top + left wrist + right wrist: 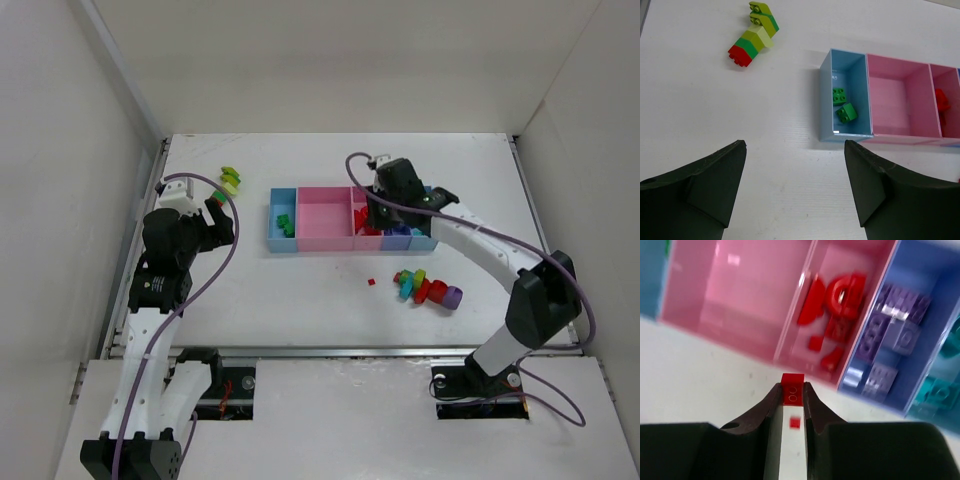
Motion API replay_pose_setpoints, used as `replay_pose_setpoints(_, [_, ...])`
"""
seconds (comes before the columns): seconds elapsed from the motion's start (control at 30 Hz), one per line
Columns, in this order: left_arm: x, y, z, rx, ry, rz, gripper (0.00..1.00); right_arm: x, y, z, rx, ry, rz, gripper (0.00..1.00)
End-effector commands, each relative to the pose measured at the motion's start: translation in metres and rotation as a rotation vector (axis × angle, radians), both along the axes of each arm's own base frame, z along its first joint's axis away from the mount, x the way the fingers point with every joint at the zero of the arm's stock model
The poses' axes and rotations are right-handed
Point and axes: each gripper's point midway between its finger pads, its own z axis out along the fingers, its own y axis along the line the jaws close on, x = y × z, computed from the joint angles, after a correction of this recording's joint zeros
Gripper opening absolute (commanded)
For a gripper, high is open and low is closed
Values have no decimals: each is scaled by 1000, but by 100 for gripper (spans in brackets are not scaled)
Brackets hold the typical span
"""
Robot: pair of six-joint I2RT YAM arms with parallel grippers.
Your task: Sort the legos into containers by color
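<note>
My right hand (792, 394) pinches a small red plastic brick (792, 381); left hand (795, 146) open, empty; green-yellow chain (756, 34), mixed cluster (425, 288) unsorted.

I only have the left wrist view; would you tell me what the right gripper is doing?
Observer: The right gripper is shut on a red brick, close to the near edge of the narrow pink tray.
Operator: Thank you. What is in the tray to the right of that one?
Observer: Purple bricks lie in the purple-blue tray.
Operator: Is anything unsorted on the right?
Observer: Yes, a mixed pile of teal, red, green and purple bricks lies on the table, on the arms' side of that tray.
</note>
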Motion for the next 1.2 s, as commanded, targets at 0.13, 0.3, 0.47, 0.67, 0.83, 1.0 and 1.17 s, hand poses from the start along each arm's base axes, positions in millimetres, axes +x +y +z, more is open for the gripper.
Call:
replay_pose_setpoints(0.13, [1, 0, 15, -15, -63, 2, 76, 87, -1, 25, 1, -105, -74, 10])
replay_pose_setpoints(0.3, [0, 2, 17, -13, -72, 10, 76, 110, -1, 13, 14, -81, -85, 28])
replay_pose_setpoints(0.47, [0, 3, 17, -9, -72, 19, 76, 111, -1, 9, -2, -75, -73, 57])
replay_pose_setpoints(0.67, [0, 3, 17, -9, -72, 19, 76, 99, -1, 21, 1, -70, -20, 66])
replay_pose_setpoints(0.83, [-1, 3, 19, -10, -81, 19, 76, 51, 0, 18, -51, -45, 16, 67])
replay_pose_setpoints(1.0, [0, 3, 13, -9, -72, 19, 76, -24, -6, -34, -109, 116, 53, 68])
replay_pose_setpoints(1.17, [-1, 1, 13, -21, -71, 13, 76, -54, 1, -65, -62, 183, 108, 64])
